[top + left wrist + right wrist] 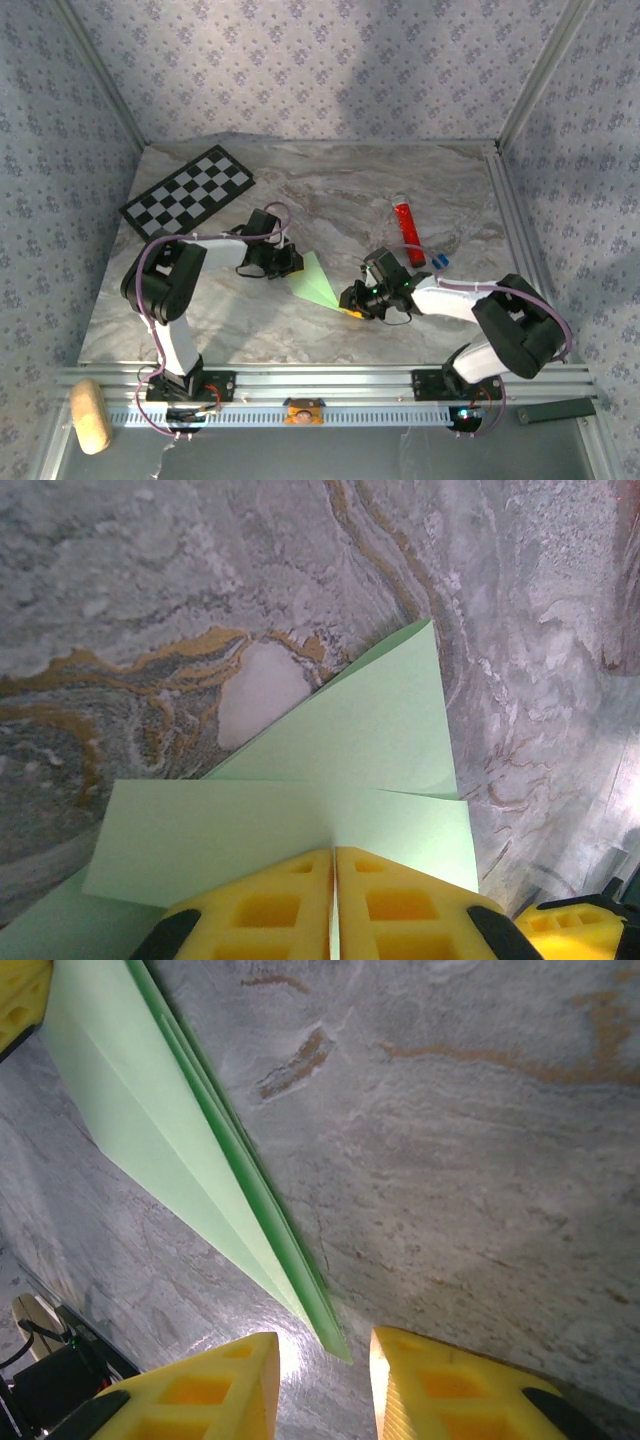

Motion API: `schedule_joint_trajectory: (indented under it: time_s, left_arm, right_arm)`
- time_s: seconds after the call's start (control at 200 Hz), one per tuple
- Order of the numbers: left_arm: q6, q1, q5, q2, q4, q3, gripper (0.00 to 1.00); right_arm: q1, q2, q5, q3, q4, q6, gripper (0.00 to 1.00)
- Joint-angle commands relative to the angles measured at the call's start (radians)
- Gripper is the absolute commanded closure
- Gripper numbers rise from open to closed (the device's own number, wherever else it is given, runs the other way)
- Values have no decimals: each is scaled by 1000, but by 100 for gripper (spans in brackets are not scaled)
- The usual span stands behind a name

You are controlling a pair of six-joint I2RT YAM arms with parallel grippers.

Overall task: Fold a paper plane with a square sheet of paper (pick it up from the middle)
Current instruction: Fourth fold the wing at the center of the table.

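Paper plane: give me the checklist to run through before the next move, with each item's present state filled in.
1. Left claw shut on the wide end of the paper plane: ok.
2. Right claw open, with the plane's pointed tip in its gap: ok.
3. Tip free of both right fingers: ok.
4. Folded layers flush along the long edge: cannot tell.
5. Tip resting on the table rather than lifted: cannot tell.
6. Red tube apart from the paper and both claws: ok.
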Motion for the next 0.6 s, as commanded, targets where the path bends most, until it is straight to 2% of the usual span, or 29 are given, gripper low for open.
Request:
schedule_joint_trajectory:
  time_s: [0.0, 0.495, 0.595]
  left_arm:
    - [-3, 7, -9, 17, -54, 19, 90]
    - [-17, 11, -9, 14, -33, -1, 90]
    - [-19, 11, -5, 16, -31, -1, 90]
  right_arm:
    - [-4, 11, -14, -3, 12, 23, 69]
    - [-5, 11, -4, -7, 1, 20, 68]
    - [-2, 7, -23, -9, 29, 13, 72]
